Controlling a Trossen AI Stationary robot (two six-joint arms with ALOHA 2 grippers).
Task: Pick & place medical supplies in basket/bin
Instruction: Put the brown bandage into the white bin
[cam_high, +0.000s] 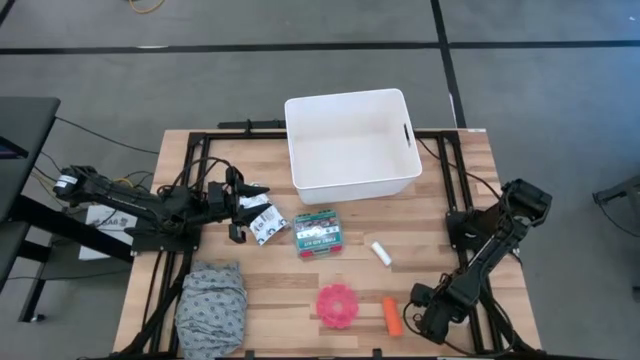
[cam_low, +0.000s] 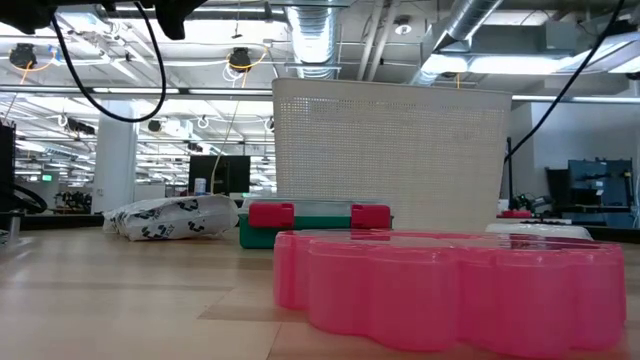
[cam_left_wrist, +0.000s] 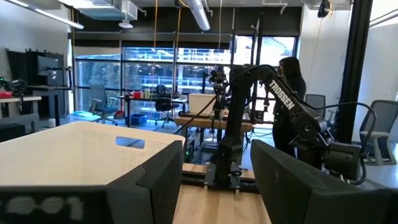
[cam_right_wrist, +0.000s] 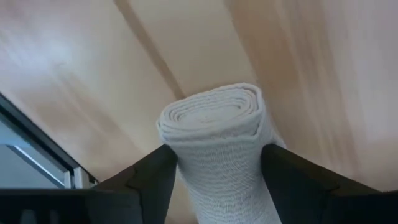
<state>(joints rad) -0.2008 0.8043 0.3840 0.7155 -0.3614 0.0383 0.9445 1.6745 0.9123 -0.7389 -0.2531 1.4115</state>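
The white tub sits empty with every supply on the counter, the right gripper at five o'clock straddling the beige roll, and the left gripper wide at nine.

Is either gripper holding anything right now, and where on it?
The right gripper has the beige roll between its fingers, across the roll's sides. A firm grip cannot be told.

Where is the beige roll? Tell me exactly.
The beige roll sits between the fingers of the right pincer in the right wrist view, over the wooden table; from above that pincer is at the table's near right corner, beside the orange tube.
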